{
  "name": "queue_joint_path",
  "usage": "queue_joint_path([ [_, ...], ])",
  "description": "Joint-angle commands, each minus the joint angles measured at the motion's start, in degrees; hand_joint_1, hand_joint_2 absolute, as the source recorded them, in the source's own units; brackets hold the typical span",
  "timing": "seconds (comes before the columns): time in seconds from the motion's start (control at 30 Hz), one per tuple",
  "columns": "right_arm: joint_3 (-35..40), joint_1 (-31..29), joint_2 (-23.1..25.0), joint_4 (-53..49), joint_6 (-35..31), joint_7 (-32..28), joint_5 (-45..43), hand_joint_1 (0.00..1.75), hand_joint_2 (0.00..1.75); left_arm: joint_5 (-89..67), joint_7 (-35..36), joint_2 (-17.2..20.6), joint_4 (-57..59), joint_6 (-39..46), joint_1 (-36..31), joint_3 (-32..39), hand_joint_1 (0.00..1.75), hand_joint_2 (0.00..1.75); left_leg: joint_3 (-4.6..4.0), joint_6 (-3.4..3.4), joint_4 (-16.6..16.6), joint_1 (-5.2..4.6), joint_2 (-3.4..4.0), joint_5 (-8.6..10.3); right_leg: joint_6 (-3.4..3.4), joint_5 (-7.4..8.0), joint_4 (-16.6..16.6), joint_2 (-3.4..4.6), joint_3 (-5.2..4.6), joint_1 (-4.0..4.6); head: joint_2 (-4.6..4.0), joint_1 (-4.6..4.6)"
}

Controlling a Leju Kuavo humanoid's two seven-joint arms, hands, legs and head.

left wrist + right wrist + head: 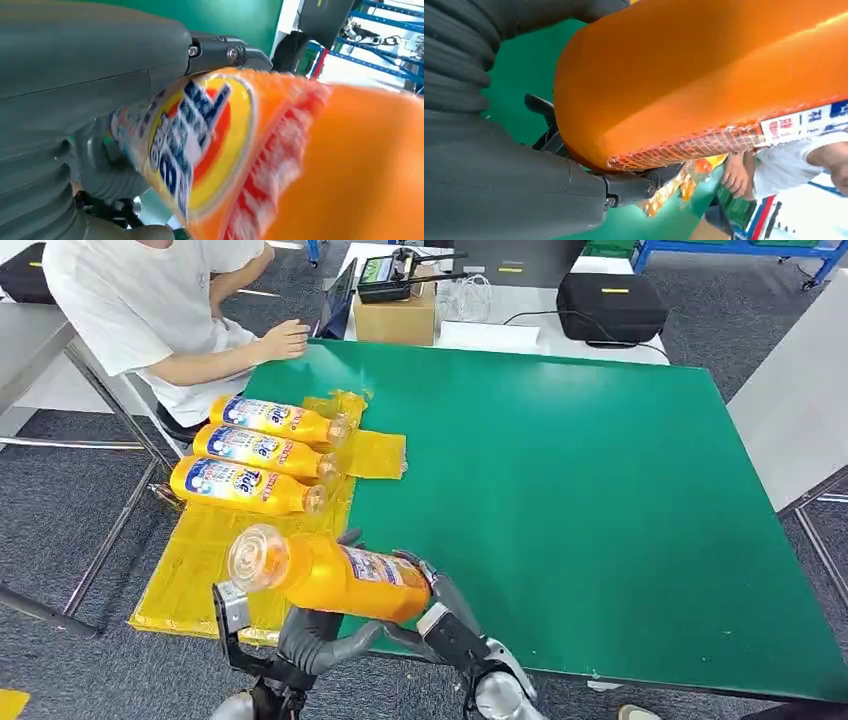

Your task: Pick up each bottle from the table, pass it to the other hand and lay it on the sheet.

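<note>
Even, bright overhead light is filling head view; green table (pixel 600 500) is reading flat, shadows staying faint. Soft glare is showing on clear cap of held bottle (pixel 330 575) and along yellow sheet (pixel 200 550). Left wrist view is smearing with motion blur, label print unreadable. Right wrist view is blowing out white toward far background, person (pixel 794 160) staying out of focus.

You couldn't read the held bottle (pixel 280 165) label, motion-blurred; bottle hid left hand (pixel 300 640) fingers; sheet (pixel 200 570) overhung the tabletop's left edge.
</note>
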Motion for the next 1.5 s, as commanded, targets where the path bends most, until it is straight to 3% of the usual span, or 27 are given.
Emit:
queue_joint_path([
  [0.03, 6.17, -4.86, -0.25, 6.45, -0.35, 0.24, 2.89, 1.75, 1.75, -0.52, 1.34, -0.83, 4.49, 1.59, -3.63, 0.02, 0.00, 1.75, 0.15, 0.15, -0.15, 0.00, -0.05, 0.04, -0.25, 0.03, -0.15, -0.02, 0.15, 0.05, 0.00, -0.02],
  [0.17, 8.38, -5.41, -0.19, 6.88, -1.41, 0.28, 4.65, 1.75, 1.75, -0.91, 2.04, -1.51, 5.41, 3.31, -4.43, -0.10, 0.00, 1.75, 0.34, 0.26, -0.35, 0.03, -0.05, 0.09, -0.47, 0.09, -0.35, 0.01, 0.32, 0.13, 0.00, 0.00],
  [0.27, 9.96, -6.00, 0.07, 8.01, -1.25, -0.33, 4.28, 1.75, 1.75, 4.01, 2.86, -2.02, 5.15, 0.65, -4.49, 0.56, 0.00, 1.75, 0.10, 0.12, -0.09, 0.03, -0.03, 0.01, -0.22, 0.02, -0.10, 0.00, 0.10, 0.07, 0.00, 0.00],
  [0.3, 10.46, -6.11, 0.13, 8.31, -1.08, -0.55, 4.25, 1.75, 1.75, 5.40, 2.64, -2.31, 4.82, 0.12, -4.38, 0.94, 0.56, 1.75, 0.19, 0.17, -0.17, 0.03, -0.05, 0.03, -0.32, 0.03, -0.17, -0.01, 0.18, 0.09, 0.00, -0.02],
  [0.33, 10.81, -6.08, 0.28, 8.68, -0.96, -0.87, 3.89, 1.75, 1.75, 5.91, 2.64, -2.35, 4.42, 0.02, -4.35, 1.03, 1.75, 1.75, 0.20, 0.18, -0.19, 0.04, -0.07, 0.03, -0.35, 0.03, -0.19, -0.03, 0.20, 0.11, 0.00, -0.02],
  [0.43, 11.97, -5.43, 1.00, 9.22, -0.45, -0.98, 2.95, 1.75, 1.75, 6.84, 1.29, -3.26, 2.59, 1.60, -3.89, 2.23, 1.75, 1.75, 0.26, 0.21, -0.24, 0.05, -0.05, 0.02, -0.38, 0.03, -0.26, 0.00, 0.26, 0.13, 0.00, -0.02],
  [0.47, 12.01, -5.38, 1.06, 9.18, -0.57, -0.94, 2.93, 0.63, 1.75, 6.91, 1.03, -3.38, 2.25, 1.77, -3.81, 2.46, 1.75, 1.75, 0.17, 0.15, -0.14, 0.04, -0.03, 0.00, -0.29, 0.00, -0.15, 0.00, 0.17, 0.10, 0.00, -0.02],
  [0.5, 12.12, -5.43, 1.06, 9.05, -0.61, -0.88, 2.90, 0.02, 1.75, 6.97, 0.77, -3.37, 1.71, 1.94, -3.69, 2.73, 1.75, 1.75, 0.19, 0.18, -0.16, 0.05, -0.11, 0.00, -0.33, -0.02, -0.17, -0.07, 0.21, 0.12, 0.00, -0.02],
  [0.7, 12.04, -5.31, 0.70, 7.99, -0.63, -0.99, 2.36, 0.00, 1.75, 6.91, 0.53, -2.92, 1.25, 2.33, -3.52, 3.20, 1.75, 1.75, 0.14, 0.16, -0.13, 0.03, -0.11, 0.01, -0.28, -0.01, -0.14, -0.07, 0.17, 0.08, 0.00, -0.04],
  [0.73, 11.88, -5.17, 0.65, 7.60, -0.88, -1.16, 2.10, 0.00, 0.00, 6.94, 0.11, -3.18, 1.20, 2.80, -3.41, 3.58, 1.75, 1.75, 0.06, 0.11, -0.05, 0.02, -0.08, 0.01, -0.18, -0.01, -0.07, -0.05, 0.08, 0.06, 0.00, 0.00],
  [1.0, 9.65, -3.41, 0.08, 5.61, -6.34, -4.14, 1.46, 0.00, 0.00, -1.43, -1.35, -0.54, 0.41, 10.24, -4.55, 6.90, 1.75, 1.75, 0.08, 0.09, -0.07, 0.03, -0.07, 0.02, -0.18, 0.00, -0.07, -0.05, 0.08, 0.07, 0.00, -0.02],
  [1.13, 7.94, -1.41, -1.12, 2.95, -8.21, -4.68, 2.46, 0.00, 0.00, -21.27, -3.66, 2.90, 3.41, 17.79, -7.03, 5.95, 1.75, 1.75, 0.18, 0.16, -0.22, 0.02, -0.23, 0.08, -0.32, 0.01, -0.20, -0.19, 0.23, 0.08, 0.00, 0.00],
  [1.17, 7.15, -1.05, -1.74, 1.98, -9.57, -4.88, 3.77, 0.00, 0.00, -36.22, -2.93, 4.42, 4.81, 24.05, -8.25, 4.91, 1.75, 1.75, 0.27, 0.21, -0.29, 0.04, -0.22, 0.09, -0.40, 0.03, -0.29, -0.17, 0.32, 0.12, 0.00, 0.00],
  [1.23, 4.73, 0.01, -2.57, -0.15, -8.90, -5.02, 4.41, 0.00, 0.00, -53.68, 0.03, 5.03, 6.37, 28.72, -9.22, 6.34, 1.75, 1.75, 0.18, 0.14, -0.21, 0.02, -0.21, 0.09, -0.29, 0.01, -0.19, -0.18, 0.22, 0.07, 0.00, -0.02],
  [1.27, 2.93, 0.94, -2.67, -1.50, -8.64, -4.95, 4.37, 0.00, 0.00, -61.07, 3.12, 5.08, 7.49, 28.47, -9.67, 6.49, 1.75, 1.75, 0.23, 0.20, -0.27, 0.04, -0.24, 0.11, -0.37, 0.04, -0.27, -0.19, 0.29, 0.11, 0.00, 0.00],
  [1.37, 0.82, 1.91, -2.61, -2.86, -8.01, -5.04, 4.95, 0.00, 0.00, -59.90, 4.14, 4.20, 8.60, 22.77, -9.85, 8.19, 1.75, 1.75, 0.21, 0.19, -0.24, 0.01, -0.22, 0.10, -0.32, 0.04, -0.25, -0.17, 0.27, 0.08, 0.00, -0.02],
  [1.5, -0.15, 2.24, -1.91, -2.10, -7.49, -5.30, 5.79, 0.00, 0.00, -65.23, 7.53, 4.72, 11.52, 21.60, -10.76, 8.42, 1.75, 1.75, 0.19, 0.17, -0.20, 0.02, -0.09, 0.05, -0.31, 0.02, -0.19, -0.05, 0.20, 0.07, 0.00, 0.00],
])
